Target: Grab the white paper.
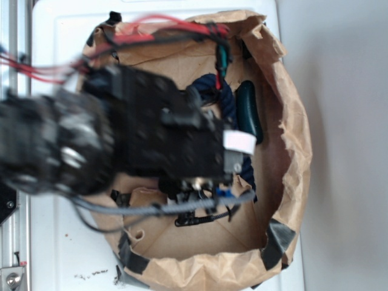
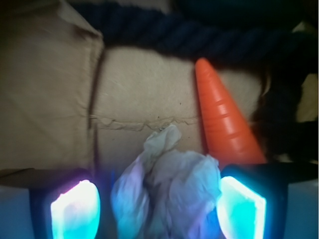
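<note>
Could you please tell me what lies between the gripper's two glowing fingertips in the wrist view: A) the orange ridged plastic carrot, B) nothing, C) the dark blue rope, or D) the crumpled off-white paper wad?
D: the crumpled off-white paper wad sits between the open gripper's glowing pads, with the orange ridged plastic carrot beyond.

A large brown paper bag [image 1: 291,121] lies open on the white table [image 1: 60,36], its rim patched with dark tape. Inside lie a dark blue rope [image 2: 199,40], a dark green object [image 1: 250,109], and an orange carrot [image 2: 222,119] beside the rope.
</note>
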### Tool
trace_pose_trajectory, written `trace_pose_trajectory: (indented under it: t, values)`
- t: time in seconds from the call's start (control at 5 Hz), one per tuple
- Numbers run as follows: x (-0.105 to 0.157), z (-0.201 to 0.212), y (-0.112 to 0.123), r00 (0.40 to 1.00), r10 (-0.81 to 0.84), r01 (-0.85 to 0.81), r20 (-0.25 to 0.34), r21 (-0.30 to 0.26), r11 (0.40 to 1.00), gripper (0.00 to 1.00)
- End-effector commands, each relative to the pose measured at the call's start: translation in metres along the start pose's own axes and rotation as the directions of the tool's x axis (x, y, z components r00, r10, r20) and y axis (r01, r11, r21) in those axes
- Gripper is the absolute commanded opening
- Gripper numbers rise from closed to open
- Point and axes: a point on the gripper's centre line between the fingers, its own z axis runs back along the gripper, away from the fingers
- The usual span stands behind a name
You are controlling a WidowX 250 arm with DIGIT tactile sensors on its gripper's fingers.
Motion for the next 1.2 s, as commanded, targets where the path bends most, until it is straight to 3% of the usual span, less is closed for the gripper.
trace_pose_trajectory:
  t: [0.0, 0.2, 0.6, 0.8, 1.0]
  values:
    - [-0.001, -0.02, -0.015, 0.999, -0.05, 0.047, 0.02, 0.12, 0.992, 1.0]
    - [0.001, -0.018, -0.011, 0.999, -0.002, -0.003, 0.041, 0.115, 0.993, 0.0]
    - [0.006, 0.007, -0.001, 0.996, 0.005, -0.011, 0.087, 0.062, 0.998, 0.0]
    - [0.01, 0.038, 0.006, 0.995, 0.021, -0.021, 0.097, 0.004, 1.0, 0.0]
    - [0.014, 0.078, 0.019, 0.996, 0.052, -0.047, 0.072, -0.076, 0.996, 0.0]
